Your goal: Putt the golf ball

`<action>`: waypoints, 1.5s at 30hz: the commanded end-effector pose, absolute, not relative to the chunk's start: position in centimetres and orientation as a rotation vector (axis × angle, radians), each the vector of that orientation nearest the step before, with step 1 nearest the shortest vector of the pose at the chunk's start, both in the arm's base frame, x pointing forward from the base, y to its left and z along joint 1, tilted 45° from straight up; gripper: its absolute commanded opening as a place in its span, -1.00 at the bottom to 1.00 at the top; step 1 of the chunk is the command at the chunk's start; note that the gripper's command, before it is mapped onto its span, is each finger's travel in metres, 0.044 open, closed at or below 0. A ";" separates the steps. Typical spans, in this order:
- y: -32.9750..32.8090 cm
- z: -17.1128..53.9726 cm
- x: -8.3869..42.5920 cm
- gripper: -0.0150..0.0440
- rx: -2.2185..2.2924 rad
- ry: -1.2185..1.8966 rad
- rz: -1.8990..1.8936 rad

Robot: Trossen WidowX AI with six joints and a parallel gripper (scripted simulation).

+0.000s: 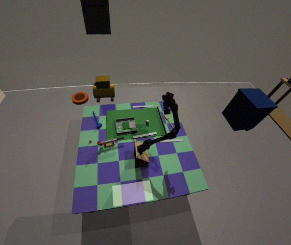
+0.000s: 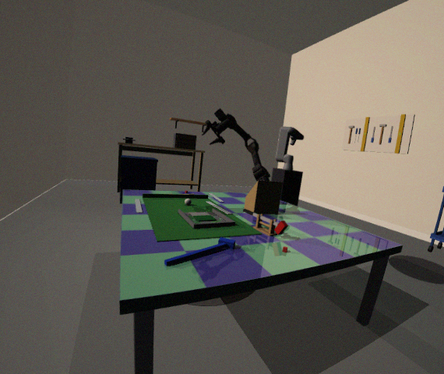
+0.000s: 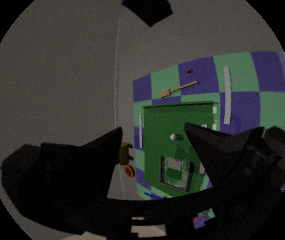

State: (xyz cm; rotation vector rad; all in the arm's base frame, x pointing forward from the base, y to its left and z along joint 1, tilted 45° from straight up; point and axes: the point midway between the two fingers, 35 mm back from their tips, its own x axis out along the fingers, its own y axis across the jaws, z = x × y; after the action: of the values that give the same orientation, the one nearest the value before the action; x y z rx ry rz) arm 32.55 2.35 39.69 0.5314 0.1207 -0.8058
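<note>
The red putter (image 1: 99, 143) (image 2: 280, 227) rests across a small wooden rack (image 1: 109, 144) (image 2: 264, 231) beside the mat, left of the arm's base in the top view. The white golf ball (image 1: 147, 121) (image 2: 188, 202) (image 3: 173, 137) lies on the green mat (image 1: 150, 113) (image 2: 163, 227) (image 3: 157, 120). The pale ramp (image 1: 132, 124) (image 3: 174, 163) faces the ball and leads to the raised green (image 1: 125, 125) (image 2: 203, 217), which has grey walls around it. My gripper (image 1: 166, 104) (image 2: 207, 137) (image 3: 154, 128) is open and empty, high above the table and far from the putter.
A blue putter (image 1: 96, 121) (image 2: 198, 254) lies beyond the mat's left edge in the top view. A wooden putter (image 1: 169, 121) (image 3: 179, 88) lies behind a dark rail (image 1: 162, 120) (image 2: 174, 196). White strips (image 1: 144, 135) (image 2: 138, 206) (image 3: 227, 95) lie around the mat. A small red block (image 1: 90, 141) (image 2: 285, 249) lies near the rack.
</note>
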 end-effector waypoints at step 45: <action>11.1 -16.1 21.3 1.00 -1.742 1.530 1.164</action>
State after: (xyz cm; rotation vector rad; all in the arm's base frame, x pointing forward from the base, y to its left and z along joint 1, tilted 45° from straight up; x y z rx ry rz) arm 21.22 11.27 -16.05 2.4821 -2.1929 -1.6288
